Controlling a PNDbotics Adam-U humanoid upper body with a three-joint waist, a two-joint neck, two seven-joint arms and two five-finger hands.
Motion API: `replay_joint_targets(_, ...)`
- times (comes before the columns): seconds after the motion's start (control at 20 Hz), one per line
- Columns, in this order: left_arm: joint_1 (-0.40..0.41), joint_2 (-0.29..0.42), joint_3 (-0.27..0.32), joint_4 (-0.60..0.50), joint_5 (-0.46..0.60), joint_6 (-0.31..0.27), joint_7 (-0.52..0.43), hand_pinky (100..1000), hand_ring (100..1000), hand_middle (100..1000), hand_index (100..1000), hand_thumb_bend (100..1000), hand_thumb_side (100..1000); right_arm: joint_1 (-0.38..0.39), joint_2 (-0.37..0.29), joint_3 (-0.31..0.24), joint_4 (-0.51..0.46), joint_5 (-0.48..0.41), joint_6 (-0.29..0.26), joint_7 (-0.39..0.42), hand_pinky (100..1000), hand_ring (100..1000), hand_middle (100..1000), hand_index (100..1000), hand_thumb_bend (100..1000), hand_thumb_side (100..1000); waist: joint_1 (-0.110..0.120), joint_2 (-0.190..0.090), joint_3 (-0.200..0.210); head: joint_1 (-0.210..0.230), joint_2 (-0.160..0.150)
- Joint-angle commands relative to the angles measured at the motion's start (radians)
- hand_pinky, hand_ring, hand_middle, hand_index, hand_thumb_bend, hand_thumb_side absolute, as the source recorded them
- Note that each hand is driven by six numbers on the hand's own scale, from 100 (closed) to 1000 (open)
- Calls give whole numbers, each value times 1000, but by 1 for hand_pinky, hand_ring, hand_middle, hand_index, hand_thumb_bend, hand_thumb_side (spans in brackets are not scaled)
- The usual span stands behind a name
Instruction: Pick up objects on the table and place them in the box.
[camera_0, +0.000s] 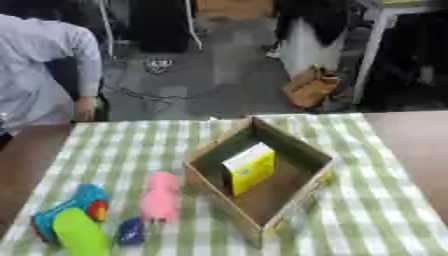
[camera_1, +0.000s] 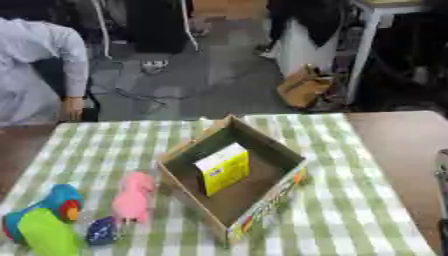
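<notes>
Box (camera_0: 262, 200) sits open-topped mid-desk on the green checked cloth (camera_0: 367, 210), turned corner-on to the robot. Yellow carton (camera_0: 251, 166) already stands inside it, leaning toward the left wall. Four things left outside, all at the box's left, on the cloth near the front edge: pink toy (camera_0: 160, 197) just beside the box wall, small dark blue thing (camera_0: 131, 231) next to it, blue toy with a red and orange patch (camera_0: 74, 202), and lime green thing (camera_0: 80, 233) in front of that.

Hands: neither clearly shown, so how far open they are, or whether they hold anything, cannot be told. A dark sliver at the right edge of the right eye view could be part of the right arm; too little to say.

Next step, as a judgement: the pink toy is the sensible pick, closest to the box and standing free. The left hand suits it. It should lift clear over the near wall and drop into the free floor right of the carton, not on top of it.

Hard to read: the blue thing's shape, the lime thing's bottom cut by the frame, and the box floor behind the near wall.
</notes>
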Motion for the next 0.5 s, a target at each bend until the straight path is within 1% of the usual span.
replay_joint_targets(0.05, -5, 17, 10, -18, 4, -12, 8, 685, 841, 916, 941, 396, 1000, -10, -18, -7, -15, 7, -1, -1, 706, 892, 876, 1000, 100, 1000, -9, 5, 2, -3, -13)
replay_joint_targets(0.5, -5, 18, 10, -18, 4, -12, 8, 685, 842, 916, 941, 397, 1000, -11, -18, -6, -15, 6, -2, -1, 707, 892, 876, 1000, 100, 1000, -9, 4, 1, -3, -7)
